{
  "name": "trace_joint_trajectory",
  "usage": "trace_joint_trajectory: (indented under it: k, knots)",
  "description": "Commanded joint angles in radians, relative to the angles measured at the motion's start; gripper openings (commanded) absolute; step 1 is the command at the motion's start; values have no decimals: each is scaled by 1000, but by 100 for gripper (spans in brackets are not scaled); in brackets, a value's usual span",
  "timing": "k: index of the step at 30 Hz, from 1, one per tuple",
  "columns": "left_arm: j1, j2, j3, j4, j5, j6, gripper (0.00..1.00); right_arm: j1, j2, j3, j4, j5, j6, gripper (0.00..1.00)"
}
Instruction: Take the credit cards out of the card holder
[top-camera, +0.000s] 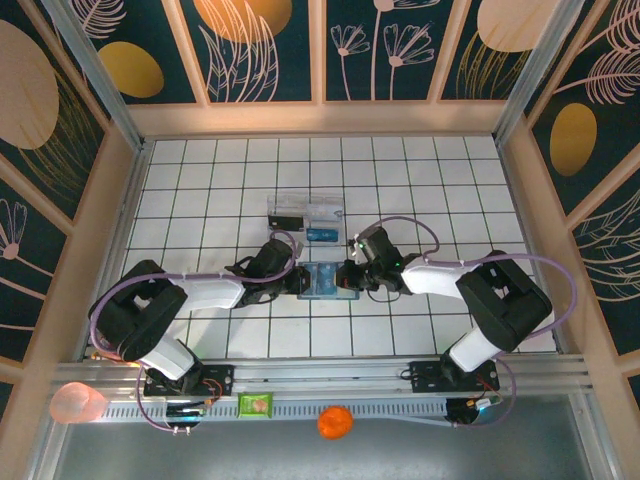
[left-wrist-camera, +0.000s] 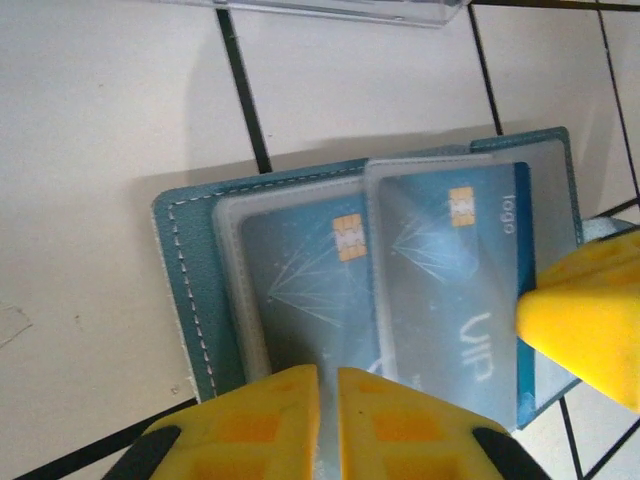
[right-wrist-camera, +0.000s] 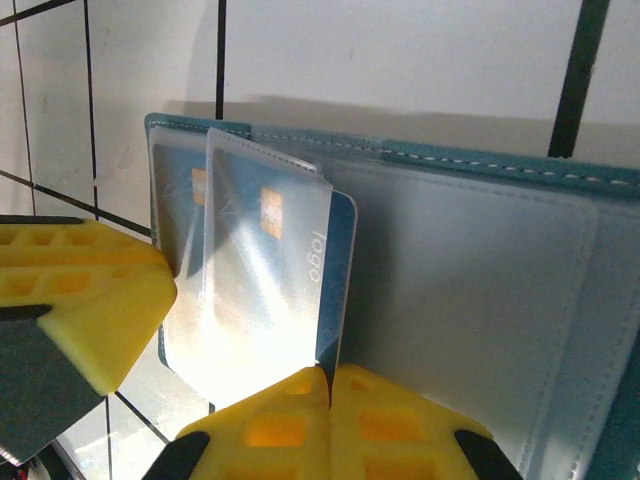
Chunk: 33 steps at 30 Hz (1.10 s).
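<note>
The card holder (top-camera: 322, 283) lies open on the white tiles between my two grippers. It is teal (left-wrist-camera: 185, 270) with clear sleeves, and blue credit cards sit in them (left-wrist-camera: 310, 270). My left gripper (left-wrist-camera: 328, 372) pinches the near edge of a clear sleeve, its jaws a narrow slit apart. A blue card marked "logo" (right-wrist-camera: 335, 260) sticks out of its sleeve. My right gripper (right-wrist-camera: 330, 372) is shut on that card's lower edge. In the top view, the left gripper (top-camera: 300, 283) and the right gripper (top-camera: 346, 278) meet over the holder.
A clear plastic tray (top-camera: 305, 213) stands just beyond the holder, with a black item (top-camera: 285, 220) and a blue one (top-camera: 320, 234) in it. On the front rail lie a pink cup (top-camera: 78, 402), a green packet (top-camera: 255, 404) and an orange ball (top-camera: 335, 422).
</note>
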Motion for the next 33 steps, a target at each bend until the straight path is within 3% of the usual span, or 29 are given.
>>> trace_joint_trajectory:
  k: [1,6,22,30,33]
  knots:
    - [12,-51,-26,-56,0,18,23,46,10,7,-4,15,5,0]
    - [12,-97,-11,-42,39,25,25,93,67,76,14,21,18,0]
    - [9,-16,-2,10,97,11,20,117,118,124,3,23,25,0]
    - [9,54,-12,-37,47,-10,4,108,109,104,20,10,30,0]
    - [10,54,-20,-36,47,-14,3,93,106,86,41,-9,39,4]
